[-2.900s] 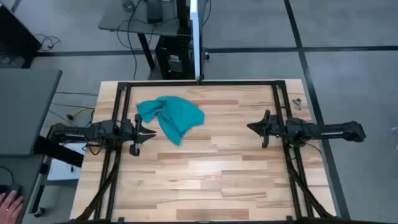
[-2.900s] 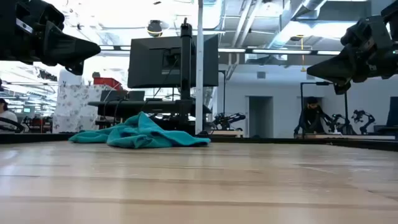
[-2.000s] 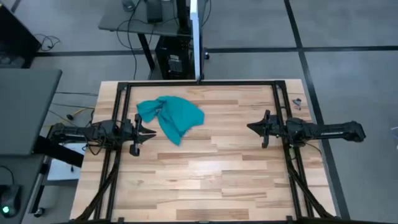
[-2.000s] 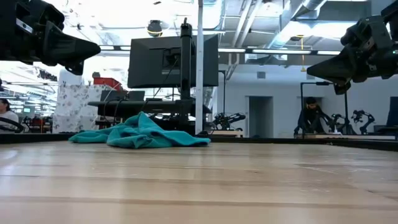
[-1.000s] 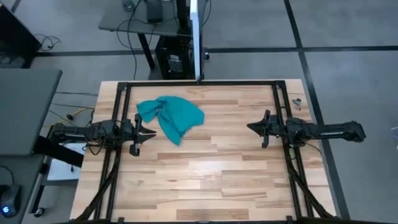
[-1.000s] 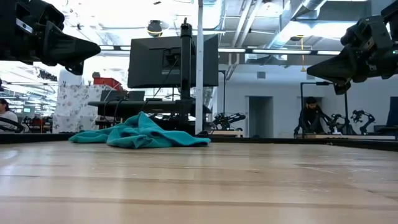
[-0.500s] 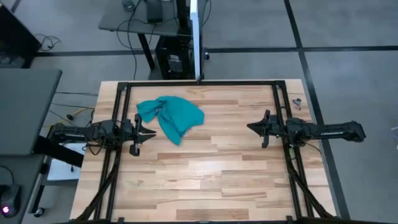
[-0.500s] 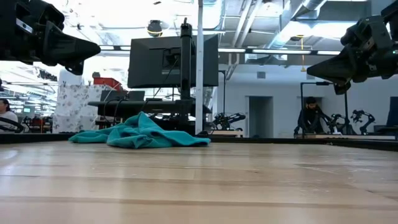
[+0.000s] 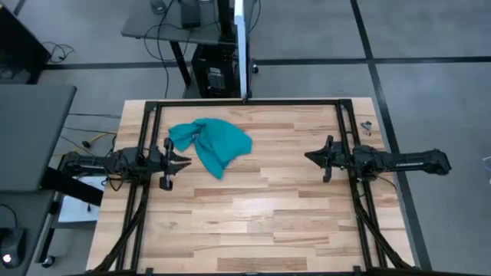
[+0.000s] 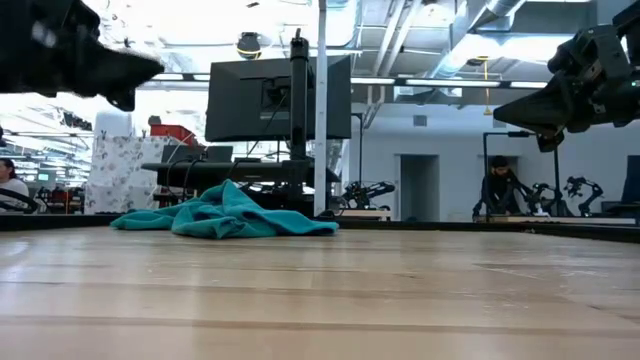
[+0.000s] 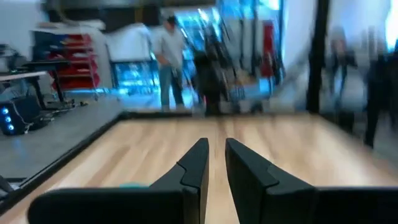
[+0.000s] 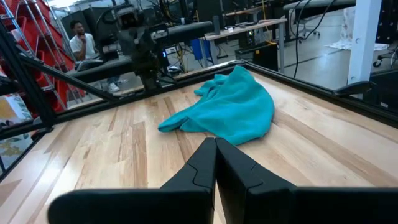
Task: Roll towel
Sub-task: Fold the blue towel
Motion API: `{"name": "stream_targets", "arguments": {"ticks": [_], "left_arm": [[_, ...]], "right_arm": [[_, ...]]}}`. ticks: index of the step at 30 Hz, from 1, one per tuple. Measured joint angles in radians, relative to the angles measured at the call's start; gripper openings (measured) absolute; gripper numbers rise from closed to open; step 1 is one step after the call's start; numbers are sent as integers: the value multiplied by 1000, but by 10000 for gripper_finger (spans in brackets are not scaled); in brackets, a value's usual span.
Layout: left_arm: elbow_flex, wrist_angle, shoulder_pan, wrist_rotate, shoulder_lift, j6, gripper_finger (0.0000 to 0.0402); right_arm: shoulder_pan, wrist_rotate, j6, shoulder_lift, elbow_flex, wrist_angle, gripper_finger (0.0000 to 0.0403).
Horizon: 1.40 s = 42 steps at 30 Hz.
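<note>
High view: one towel (image 9: 211, 143) lies crumpled on the far left part of the table (image 9: 253, 215); its long axis runs on a slant, from a bunched corner near the left arm to a narrower tip pointing toward the table's middle and near edge; two arms are in sight, one at each side; the left gripper (image 9: 184, 161) sits just beside the towel's near-left edge, apart from it; the right gripper (image 9: 308, 157) is well apart from the towel, across the table, pointing at the left one.

Low view: the towel (image 10: 225, 217) is a low heap at the far edge, its length running across the picture; both grippers hang above the wood, holding nothing.

Left wrist view: the fingers (image 11: 196, 169) stand a little apart, a narrow gap between them, nothing in it; a sliver of teal shows beside them.

Right wrist view: the fingers (image 12: 204, 163) are pressed together, empty; the towel (image 12: 228, 109) lies ahead, with the left arm (image 12: 149, 43) beyond it.
</note>
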Motion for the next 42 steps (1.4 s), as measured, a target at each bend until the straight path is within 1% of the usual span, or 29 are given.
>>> {"name": "stream_targets", "arguments": {"ticks": [3,5,7,10,13,15,18,21,22,24,30,32,35,38,40,42], "left_arm": [[64,28,20,-120,12,-111,39],[127,19,30,-136,41,-123,39],[192,-47,33,-134,113,-123,39],[314,-187,33,-134,287,-150,39],[442,-314,33,-126,507,-234,39],[519,-407,33,-88,654,-254,39],[611,-524,33,-48,831,-289,39],[675,-603,41,-25,977,-524,39],[684,-625,45,-25,1022,-592,39],[691,-642,49,-25,1092,-678,39],[672,-659,54,-22,1296,-842,39],[669,-655,54,-50,1372,-897,39],[669,-638,57,-116,1462,-979,39],[669,-552,74,-154,1507,-1066,39],[669,-469,82,-156,1523,-1071,39],[669,-395,82,-154,1539,-1043,39]], "right_arm": [[0,0,0,0,0,0,0],[0,0,0,0,0,0,0],[0,0,0,0,0,-1,0],[0,0,0,0,0,-1,0],[0,0,0,0,0,-3,0],[0,0,0,0,0,-3,0],[0,-1,23,0,0,-2,0],[-2,0,114,0,0,25,0],[-3,0,160,0,0,38,0],[-7,0,273,0,0,59,0],[-5,-1,571,0,0,81,0],[-4,0,653,0,0,66,0],[-3,-3,682,0,0,28,0],[11,-22,720,1,0,-8,0],[20,-25,724,0,0,-10,0],[32,-25,725,0,0,-11,0]]}}
